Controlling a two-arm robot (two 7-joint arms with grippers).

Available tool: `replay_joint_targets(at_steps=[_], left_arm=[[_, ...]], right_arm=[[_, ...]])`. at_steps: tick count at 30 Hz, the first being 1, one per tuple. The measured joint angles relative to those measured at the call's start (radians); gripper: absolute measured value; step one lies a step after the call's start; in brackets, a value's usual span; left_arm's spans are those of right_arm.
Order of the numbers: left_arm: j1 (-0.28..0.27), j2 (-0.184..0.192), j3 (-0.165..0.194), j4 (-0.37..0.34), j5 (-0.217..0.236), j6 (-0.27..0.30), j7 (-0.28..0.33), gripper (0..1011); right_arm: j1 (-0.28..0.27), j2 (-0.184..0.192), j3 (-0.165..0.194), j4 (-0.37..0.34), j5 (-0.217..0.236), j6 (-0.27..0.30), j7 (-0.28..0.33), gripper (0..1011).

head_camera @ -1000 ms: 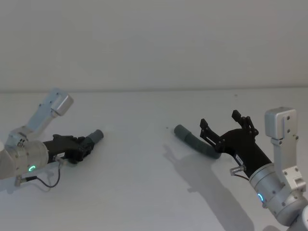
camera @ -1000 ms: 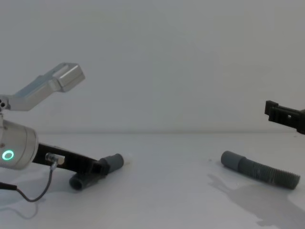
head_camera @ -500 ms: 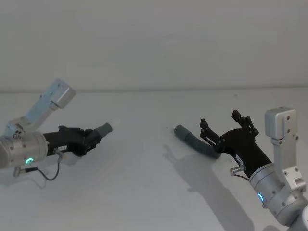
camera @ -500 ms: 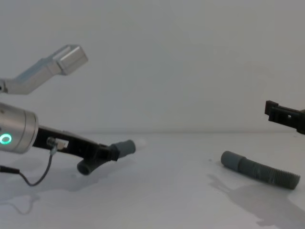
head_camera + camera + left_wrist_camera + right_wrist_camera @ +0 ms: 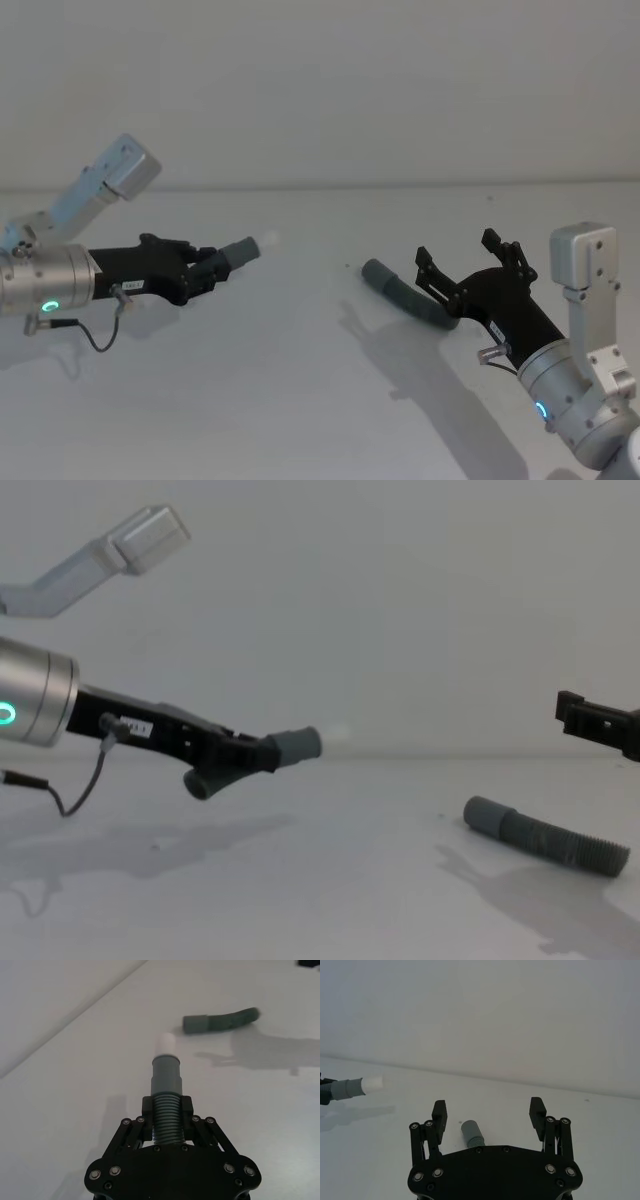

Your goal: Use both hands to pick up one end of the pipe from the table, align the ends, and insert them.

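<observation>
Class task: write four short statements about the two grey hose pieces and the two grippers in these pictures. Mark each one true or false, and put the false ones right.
1. The left black two-jaw gripper grips a dark-grey corrugated hose piece with a white-tipped cuff. True.
2. That hose piece rests on the table. False: it is held clear above the plain white table.
3. The right gripper is shut on the second hose piece. False: the right black two-jaw gripper is open above the second dark-grey corrugated hose piece, which lies on the table.
4. The two cuffs are apart, not joined. True.
</observation>
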Motion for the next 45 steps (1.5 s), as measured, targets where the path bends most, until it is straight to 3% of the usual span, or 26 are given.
replay_joint_targets(at_steps=[16, 23, 33, 45], left_arm=[[-0.135, 0.026, 0.083, 0.057, 0.001, -0.098, -0.254, 292], [-0.18, 0.034, 0.114, 0.081, 0.009, -0.135, -0.338, 292], [-0.207, 0.045, 0.141, 0.091, 0.014, -0.163, -0.393, 292], [-0.217, 0.048, 0.159, 0.096, 0.013, -0.18, -0.409, 292]], right_arm=[[0.0, 0.0, 0.0, 0.0, 0.0, 0.0, 0.0, 1003], [0.0, 0.0, 0.0, 0.0, 0.0, 0.0, 0.0, 1003], [0.0, 0.0, 0.0, 0.0, 0.0, 0.0, 0.0, 1003], [0.0, 0.0, 0.0, 0.0, 0.0, 0.0, 0.0, 1003]])
